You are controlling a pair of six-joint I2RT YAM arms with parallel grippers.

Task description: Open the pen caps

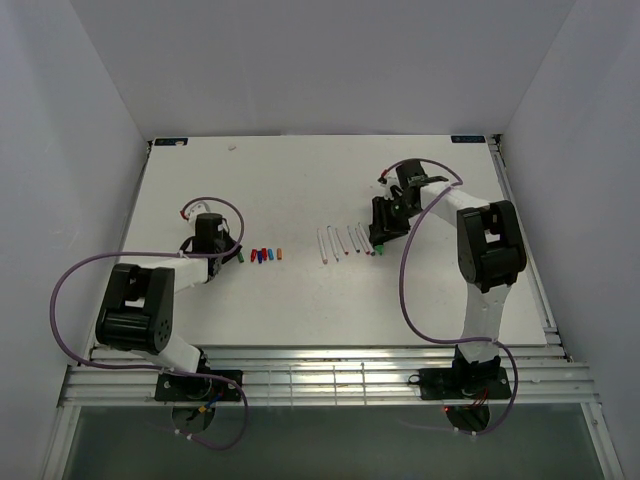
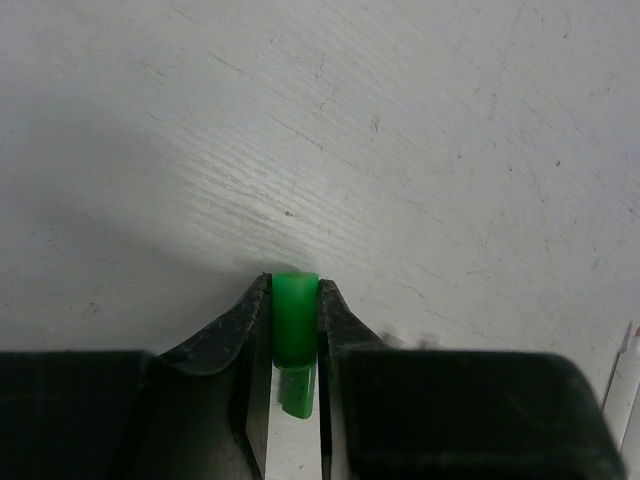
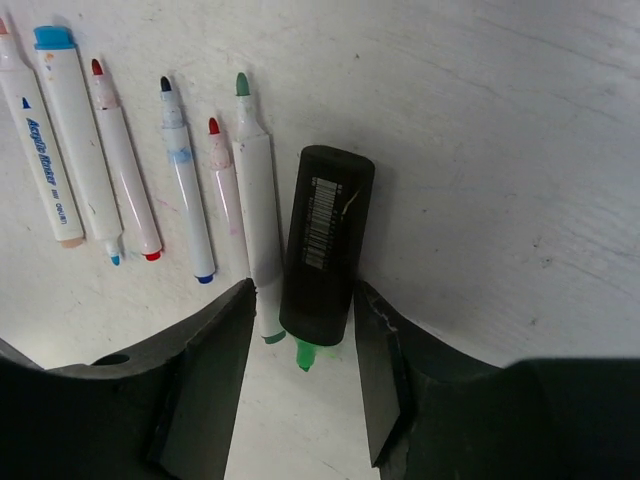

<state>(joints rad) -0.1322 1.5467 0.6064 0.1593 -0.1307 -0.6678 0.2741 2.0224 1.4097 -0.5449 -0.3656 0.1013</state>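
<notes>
Left gripper (image 2: 295, 300) pinches the green cap (image 2: 295, 312) at bottom centre; right gripper (image 3: 302, 320) straddles the black marker (image 3: 325, 235) (jaws apart, not squeezing); 6 white pens (image 3: 120, 170) lie to its left.

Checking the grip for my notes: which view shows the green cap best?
Left wrist: the green cap sits close and sharp, pinched between the fingers of the left gripper. Top external shows it only as a tiny green speck at that gripper. Right wrist does not show it.

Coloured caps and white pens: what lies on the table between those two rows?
Nothing: the top view shows bare white table between the pen caps and the pens.
</notes>
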